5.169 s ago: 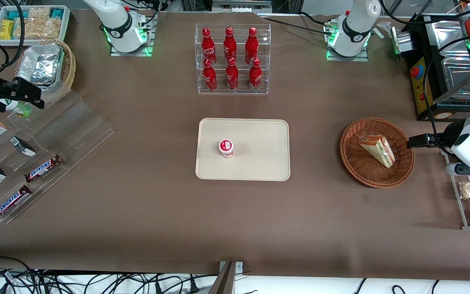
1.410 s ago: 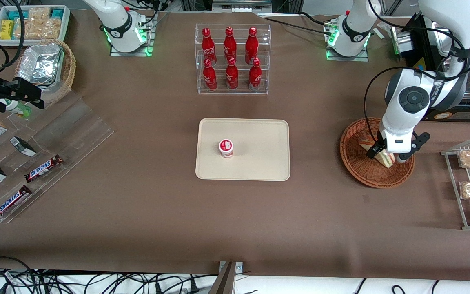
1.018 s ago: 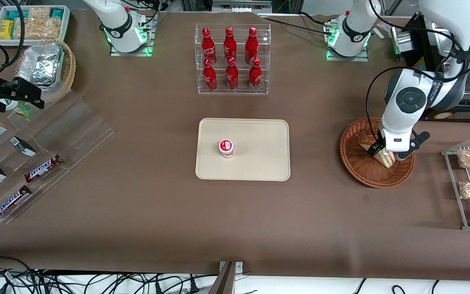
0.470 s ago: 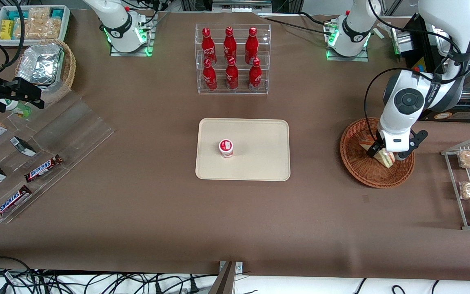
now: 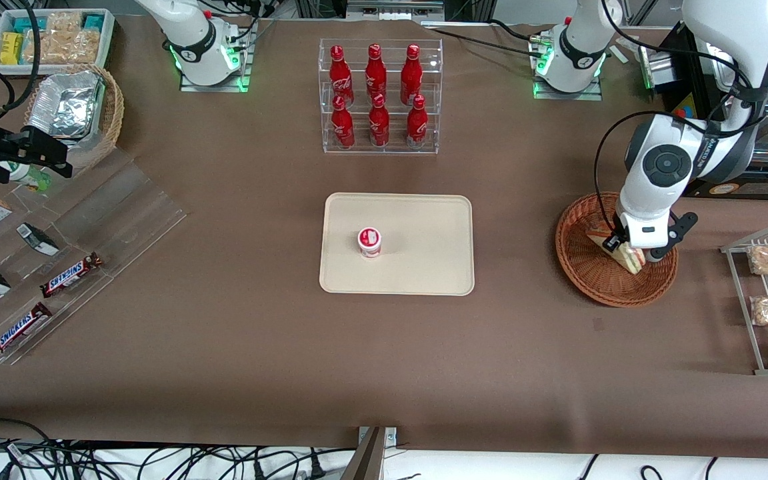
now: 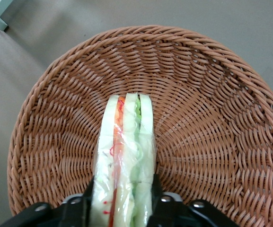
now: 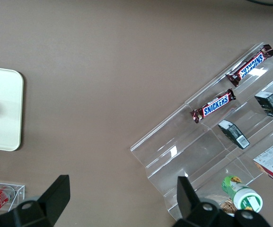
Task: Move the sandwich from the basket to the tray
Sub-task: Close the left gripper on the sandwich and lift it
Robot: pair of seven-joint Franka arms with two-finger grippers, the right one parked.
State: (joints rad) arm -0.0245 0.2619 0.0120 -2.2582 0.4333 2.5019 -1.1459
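It was a robot laboratory arranged like a small shop: cola bottles in a clear acrylic rack (image 5: pixel 380 97), Snickers bars (image 5: pixel 71 274) on a display stand, and loose cables (image 5: pixel 124 457).

Two Snickers bars (image 7: pixel 213 106) on clear acrylic rack (image 7: pixel 193 156), tray (image 7: pixel 4 123) corner nearby.

front: high, whole table | left wrist: close, down into basket (image 6: pixel 212 94) | shared: basket
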